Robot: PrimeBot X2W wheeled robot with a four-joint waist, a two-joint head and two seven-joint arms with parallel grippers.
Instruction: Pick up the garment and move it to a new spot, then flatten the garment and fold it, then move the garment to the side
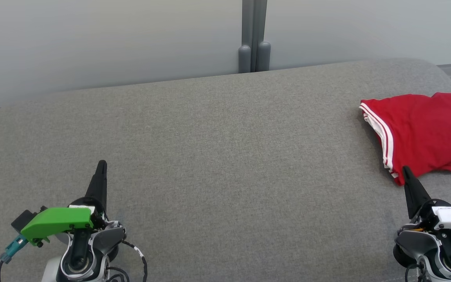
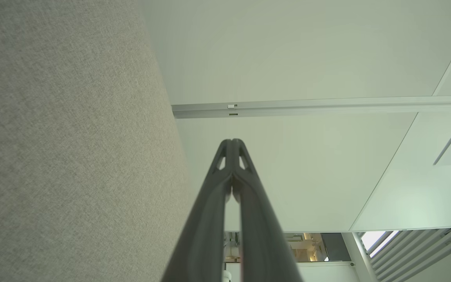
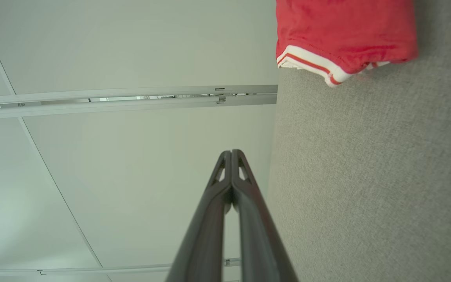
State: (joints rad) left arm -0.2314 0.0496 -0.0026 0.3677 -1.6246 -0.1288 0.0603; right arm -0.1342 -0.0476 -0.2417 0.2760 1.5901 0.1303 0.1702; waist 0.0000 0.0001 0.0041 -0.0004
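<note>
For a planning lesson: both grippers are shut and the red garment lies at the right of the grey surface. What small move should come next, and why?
Probably open the right gripper and ease it toward the garment at its near striped corner. Its jaws are shut and empty, just short of it, and the left gripper sits far off.

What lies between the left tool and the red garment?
Only bare grey fabric surface lies between the left tool and the red garment, as the head view shows.
</note>
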